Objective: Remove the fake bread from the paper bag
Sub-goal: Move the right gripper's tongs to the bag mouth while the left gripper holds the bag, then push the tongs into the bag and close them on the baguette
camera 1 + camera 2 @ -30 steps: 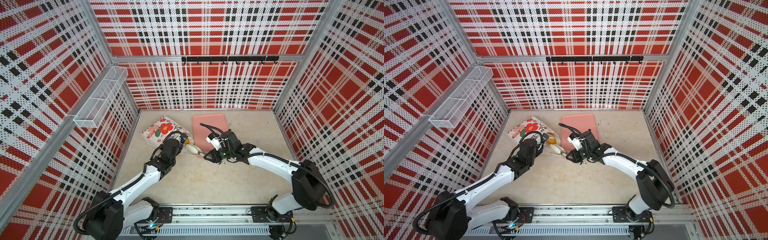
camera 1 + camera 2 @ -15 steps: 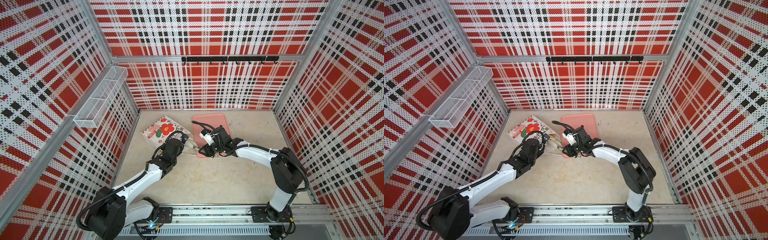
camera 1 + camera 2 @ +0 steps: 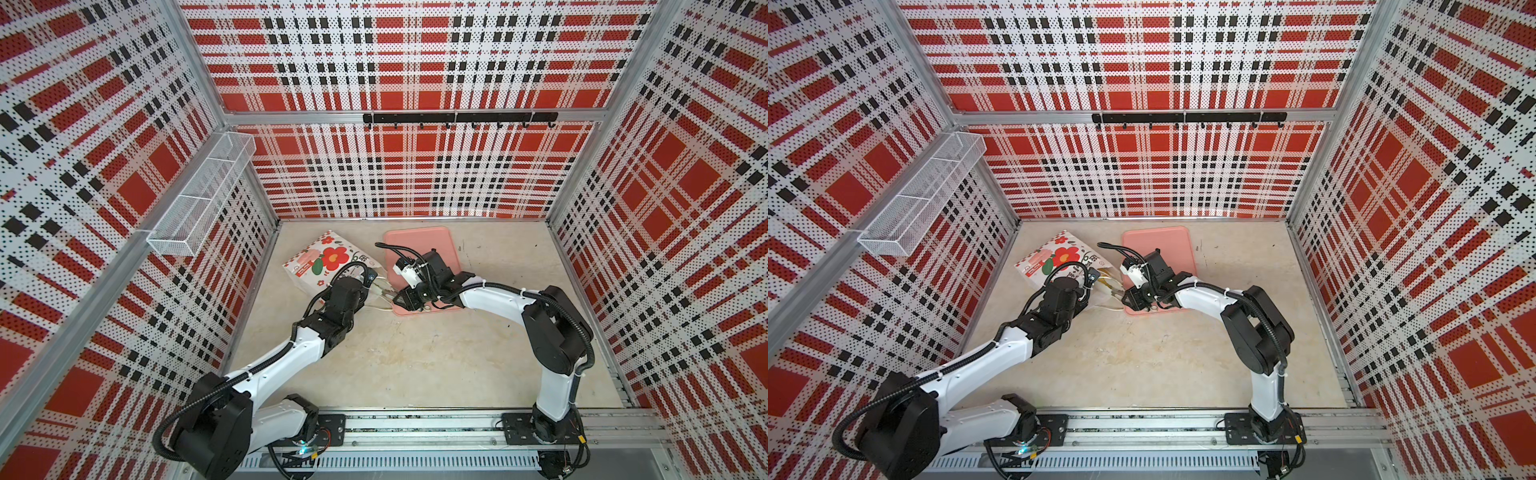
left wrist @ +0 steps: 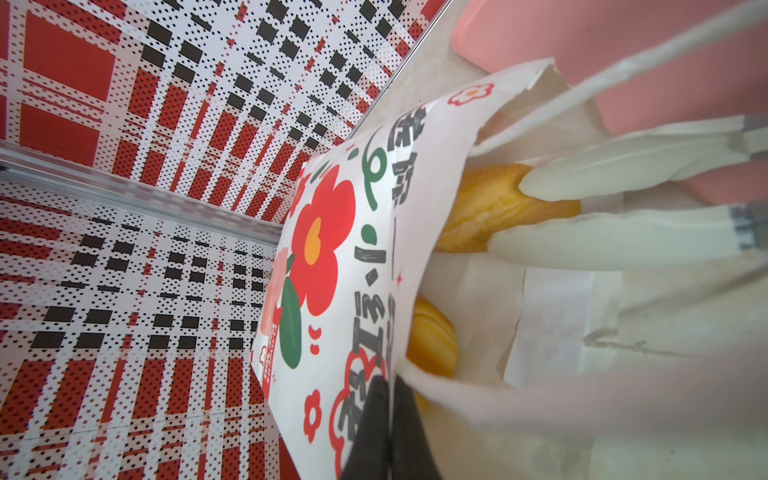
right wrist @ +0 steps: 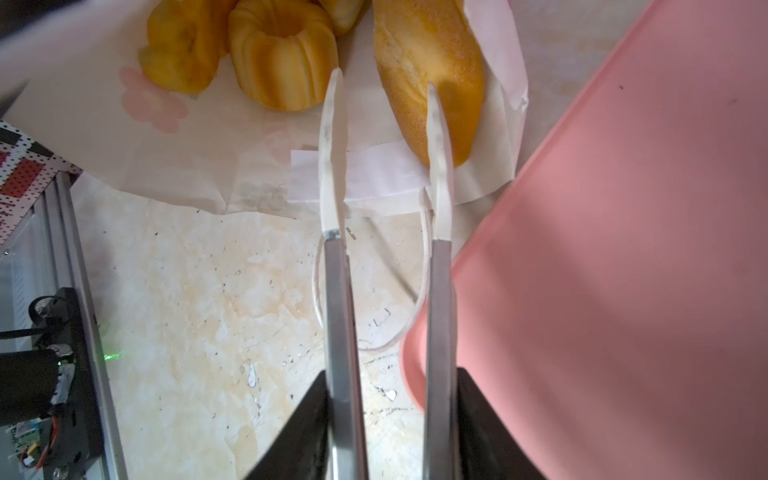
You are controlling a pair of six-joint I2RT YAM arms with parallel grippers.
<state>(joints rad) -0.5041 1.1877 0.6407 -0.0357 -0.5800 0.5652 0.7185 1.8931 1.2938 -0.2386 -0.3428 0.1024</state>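
Note:
The white paper bag (image 3: 328, 259) (image 3: 1054, 257) with red flowers lies on its side at the back left, mouth facing the pink tray. My left gripper (image 4: 390, 415) (image 3: 365, 286) is shut on the bag's upper mouth edge and holds it up. My right gripper (image 5: 384, 79) (image 3: 380, 293) is open, its long white fingers (image 4: 602, 241) inside the mouth. One finger lies over the long oval loaf (image 5: 415, 50) (image 4: 482, 208). A fluted ring (image 5: 282, 58) and another golden bread (image 5: 178, 54) lie deeper inside the bag.
The flat pink tray (image 3: 419, 245) (image 5: 623, 249) lies right beside the bag's mouth, under the right wrist. A white cord handle (image 5: 320, 299) trails on the floor between them. A wire basket (image 3: 199, 199) hangs on the left wall, a hook rail (image 3: 457, 118) on the back wall.
My right gripper has moved left from the tray's front corner into the bag's mouth, and its fingers have spread wider. The left gripper keeps its hold on the bag's edge.

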